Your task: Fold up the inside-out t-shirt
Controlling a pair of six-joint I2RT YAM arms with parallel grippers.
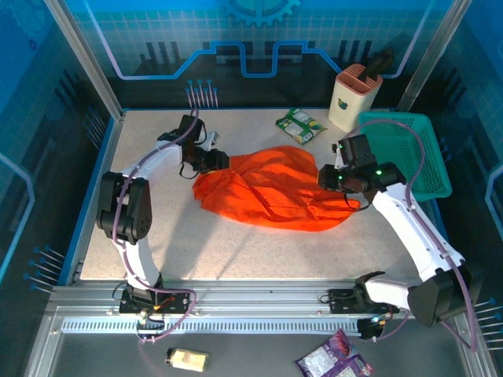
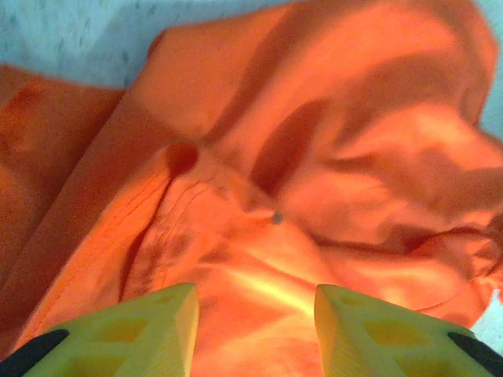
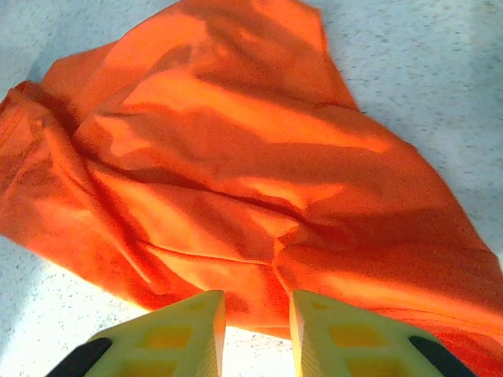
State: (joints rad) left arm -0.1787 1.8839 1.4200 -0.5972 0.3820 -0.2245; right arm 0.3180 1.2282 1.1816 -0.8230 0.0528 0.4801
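Observation:
The inside-out t-shirt (image 1: 271, 188) lies as a crumpled bright orange heap in the middle of the table. My left gripper (image 1: 214, 161) is at its upper left corner, and my right gripper (image 1: 330, 179) is at its right end. In the left wrist view the t-shirt (image 2: 314, 157) spreads under my left gripper (image 2: 255, 302), whose yellow fingers (image 2: 149, 330) stand apart over the cloth with nothing pinched. In the right wrist view my right gripper (image 3: 255, 310) hangs open at the near hem of the t-shirt (image 3: 236, 173), its jaws a narrow gap apart.
A teal mesh basket (image 1: 413, 153) stands at the right edge, close behind my right arm. A cream utensil holder (image 1: 354, 98) and a green packet (image 1: 300, 124) sit at the back. Bare table lies in front of the shirt.

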